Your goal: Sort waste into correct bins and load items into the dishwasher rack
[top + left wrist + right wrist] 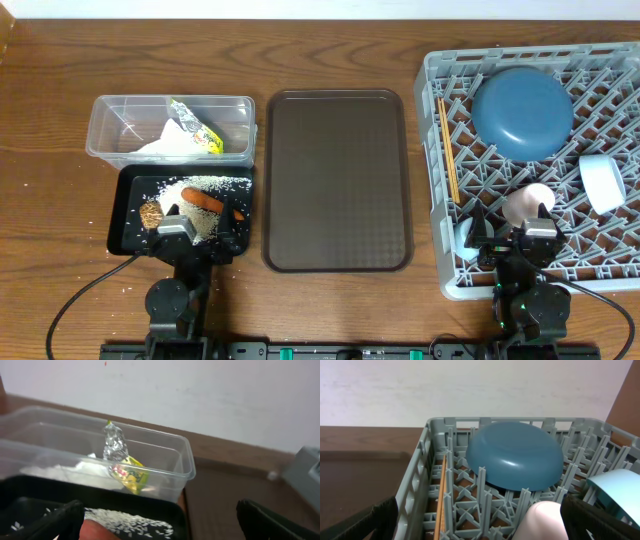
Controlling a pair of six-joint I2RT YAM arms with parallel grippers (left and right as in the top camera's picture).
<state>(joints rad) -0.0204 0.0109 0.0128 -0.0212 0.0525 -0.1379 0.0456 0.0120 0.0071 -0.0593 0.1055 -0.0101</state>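
Waste in tub: a crumpled white napkin (160, 147) and a green-yellow snack wrapper (203, 133) lie touching inside the clear plastic rectangular tub (95, 130), toward the table's far-left corner.
Waste in tray: loose white rice grains (190, 185) are scattered over the shallow black rectangular tray (125, 238), which sits just on the near side of the tub. The small orange carrot (203, 200) lies mid-tray, with the brown lumpy food piece (150, 213) to its left.
Rack: the large square grey plastic crate with a lattice of pegs (432, 120) stands at the table's right edge.
Items in rack: the large round blue bowl (522, 110) is at the far middle, underside up. The pair of thin wooden chopsticks (447, 150) lies along the left wall, the small light-blue cup (603, 183) is at the right, and the small pale pink cup (527, 205) is near the front.
Centre: a larger dark brown serving tray (337, 180) lies between the bins and the rack.
Left gripper (198, 232): its jaws are spread wide with nothing between them, over the black tray's near edge.
Right gripper (512, 240): its jaws are spread wide over the rack's near edge. The pink cup is just ahead of it and is not clamped.
Left wrist only: the wrapper's crinkled silver end stands upright.
Right wrist only: the bowl leans tilted on the pegs.
Overhead only: the serving tray and both arms appear together.
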